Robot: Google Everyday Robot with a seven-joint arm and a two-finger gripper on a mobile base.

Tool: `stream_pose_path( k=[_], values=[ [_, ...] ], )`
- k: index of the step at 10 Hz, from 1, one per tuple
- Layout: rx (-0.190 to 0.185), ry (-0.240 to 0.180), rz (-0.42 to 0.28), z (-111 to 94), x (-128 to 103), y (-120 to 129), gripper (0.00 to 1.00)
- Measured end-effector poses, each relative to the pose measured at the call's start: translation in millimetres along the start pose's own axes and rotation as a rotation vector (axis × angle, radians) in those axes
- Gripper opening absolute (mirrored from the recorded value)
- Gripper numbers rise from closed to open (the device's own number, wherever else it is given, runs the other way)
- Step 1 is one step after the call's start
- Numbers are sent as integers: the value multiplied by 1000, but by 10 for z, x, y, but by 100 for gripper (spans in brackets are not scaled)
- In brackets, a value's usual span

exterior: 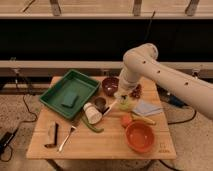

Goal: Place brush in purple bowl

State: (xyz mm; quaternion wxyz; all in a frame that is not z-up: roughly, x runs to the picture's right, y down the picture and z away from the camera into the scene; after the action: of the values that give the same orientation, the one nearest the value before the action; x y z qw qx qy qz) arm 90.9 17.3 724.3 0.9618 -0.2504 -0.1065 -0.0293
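Clamping the brush point(112, 105) by its upper end, as far as shows, the gripper point(120, 96) hangs mid-table, just beside the purple bowl point(110, 85) near the far edge. Raise the brush's low end above the rim before shifting across. The metal cup point(100, 102) crowds the near side; room lies overhead.

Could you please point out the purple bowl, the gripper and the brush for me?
purple bowl point(109, 89), camera view, on its near side.
gripper point(121, 96), camera view, at the arm's tip, just right of the purple bowl.
brush point(111, 106), camera view, on its white handle below the gripper.
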Motion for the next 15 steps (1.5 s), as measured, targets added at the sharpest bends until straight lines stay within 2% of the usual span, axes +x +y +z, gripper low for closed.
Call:
stream_pose_path(
  k=[3,6,8,10,12,15],
  values=[
    [32,-4,29,-173,177,-94,0],
    [80,-35,48,-568,272,-197,0],
    [120,-75,34,-938,229,-219,0],
    [144,-117,25,-1164,177,-210,0],
    [122,-169,9,-1187,161,-239,0],
    [121,-173,11,-1198,187,-233,0]
  ],
)
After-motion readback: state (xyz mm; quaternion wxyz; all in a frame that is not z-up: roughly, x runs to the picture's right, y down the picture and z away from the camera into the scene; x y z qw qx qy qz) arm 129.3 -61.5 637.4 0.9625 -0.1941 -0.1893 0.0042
